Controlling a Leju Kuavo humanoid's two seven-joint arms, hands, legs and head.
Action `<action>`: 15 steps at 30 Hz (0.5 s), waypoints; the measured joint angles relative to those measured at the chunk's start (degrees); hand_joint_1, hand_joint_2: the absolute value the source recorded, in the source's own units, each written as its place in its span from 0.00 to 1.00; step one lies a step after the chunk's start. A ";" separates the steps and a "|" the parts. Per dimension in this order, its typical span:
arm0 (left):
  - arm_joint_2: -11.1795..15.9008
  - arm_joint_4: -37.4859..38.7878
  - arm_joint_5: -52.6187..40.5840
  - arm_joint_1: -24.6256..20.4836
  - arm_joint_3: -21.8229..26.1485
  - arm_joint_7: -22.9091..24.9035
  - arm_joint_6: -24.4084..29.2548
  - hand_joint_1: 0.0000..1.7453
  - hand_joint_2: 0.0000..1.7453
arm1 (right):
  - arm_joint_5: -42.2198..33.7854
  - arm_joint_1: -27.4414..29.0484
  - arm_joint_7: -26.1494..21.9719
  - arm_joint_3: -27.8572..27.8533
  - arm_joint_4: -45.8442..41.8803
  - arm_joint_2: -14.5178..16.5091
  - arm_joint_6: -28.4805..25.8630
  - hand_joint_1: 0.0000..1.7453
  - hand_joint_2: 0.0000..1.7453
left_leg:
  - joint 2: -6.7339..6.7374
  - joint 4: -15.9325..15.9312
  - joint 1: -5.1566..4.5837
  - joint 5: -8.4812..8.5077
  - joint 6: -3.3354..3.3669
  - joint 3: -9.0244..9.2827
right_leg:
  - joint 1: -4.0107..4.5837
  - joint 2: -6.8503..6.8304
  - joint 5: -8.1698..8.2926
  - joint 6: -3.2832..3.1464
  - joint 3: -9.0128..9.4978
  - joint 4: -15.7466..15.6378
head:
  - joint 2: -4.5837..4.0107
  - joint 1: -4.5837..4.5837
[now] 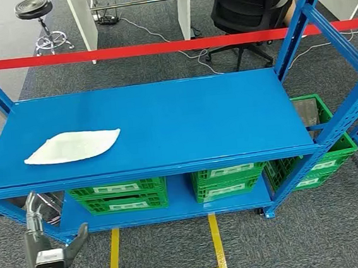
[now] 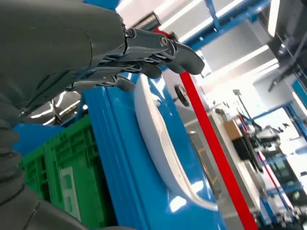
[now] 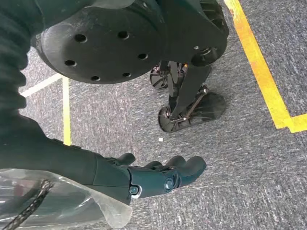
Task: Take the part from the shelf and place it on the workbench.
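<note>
The white part (image 1: 73,147), a long shallow shell pointed at both ends, lies flat on the top deck of the blue shelf (image 1: 175,118), toward my left end and a little back from the front edge. My left hand (image 1: 48,246) hangs below and in front of that edge, fingers apart and holding nothing. My right hand (image 3: 159,175) hangs at my side over the grey carpet (image 3: 235,158), fingers loosely stretched, also holding nothing.

My worry is the approach. My left hand sits lower than the deck, so if I reach straight forward I judge my fingers will hit the shelf's front lip rather than come over the part. The part also looks thin, smooth and curved; a pinch on its near rim could tip it or slide it further back along the glossy deck, and a grip far from its middle might let the long end sag or swing into the upright.

The head view gives me the layout: the part's whole outline, the green crates (image 1: 118,197) on the lower level, the red tape (image 1: 159,47) behind, a person seated in a black office chair (image 1: 246,4). The left wrist view gives what that lacks: the raised, curved rim of the part (image 2: 159,139) seen edge-on, with my fingertips (image 2: 181,55) near its end but apart from it. The right wrist view shows yellow floor tape (image 3: 260,72).
</note>
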 joint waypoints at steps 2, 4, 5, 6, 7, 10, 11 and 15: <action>0.42 0.28 -0.91 -0.16 -0.88 0.19 0.56 0.00 1.00 | 0.09 -0.02 0.07 0.09 0.00 -0.01 0.06 0.00 1.00 | 0.00 0.00 0.00 0.00 0.00 0.00 | 0.00 0.00 0.00 0.00 0.00 0.00 | 0.00 0.00; 1.32 0.99 -2.87 -0.62 -2.73 0.81 1.99 0.00 1.00 | 0.24 -0.04 0.19 0.27 0.00 -0.02 0.11 0.00 1.00 | 0.00 0.00 0.00 0.00 0.00 0.00 | 0.00 0.00 0.00 0.00 0.00 0.00 | 0.00 -0.01; 1.82 1.45 -3.96 -0.97 -3.71 1.36 2.80 0.00 1.00 | 0.28 -0.06 0.26 0.37 0.00 -0.04 0.12 0.00 1.00 | 0.00 0.00 0.00 0.00 0.00 0.00 | 0.00 -0.01 0.00 0.00 0.00 0.00 | 0.00 -0.01; 2.33 1.96 -5.15 -1.40 -4.66 2.13 3.62 0.00 1.00 | 0.31 -0.08 0.30 0.49 0.00 -0.08 0.12 0.00 1.00 | 0.00 0.00 -0.01 0.00 0.00 0.00 | -0.01 -0.01 0.00 0.00 0.00 0.00 | 0.00 -0.01; 2.87 2.55 -6.64 -1.91 -5.63 3.22 4.45 0.00 1.00 | 0.33 -0.10 0.36 0.64 0.00 -0.12 0.13 0.00 1.00 | 0.00 0.00 -0.01 0.00 0.00 0.00 | -0.01 -0.01 0.00 0.00 0.00 0.00 | 0.00 0.00; 4.72 4.96 -12.96 -4.12 -8.57 7.78 7.10 0.00 1.00 | 0.58 -0.16 0.60 1.19 0.00 -0.34 0.30 0.00 1.00 | 0.00 0.00 0.00 0.00 0.00 0.01 | -0.01 -0.01 0.01 0.01 0.01 0.00 | 0.00 0.00; 5.36 5.97 -15.35 -5.10 -9.43 9.41 7.89 0.00 1.00 | 0.73 -0.19 0.66 1.39 0.00 -0.45 0.39 0.00 1.00 | 0.00 0.00 0.00 0.01 0.00 0.01 | 0.00 -0.01 0.01 0.01 0.01 0.00 | 0.00 -0.01; 7.17 10.14 -25.34 -9.28 -12.08 15.51 10.32 0.00 1.00 | 1.16 -0.36 0.83 2.18 0.00 -0.90 0.82 0.00 1.00 | 0.00 0.00 0.00 0.02 -0.01 0.01 | 0.00 0.00 0.02 0.00 0.02 0.00 | 0.00 -0.02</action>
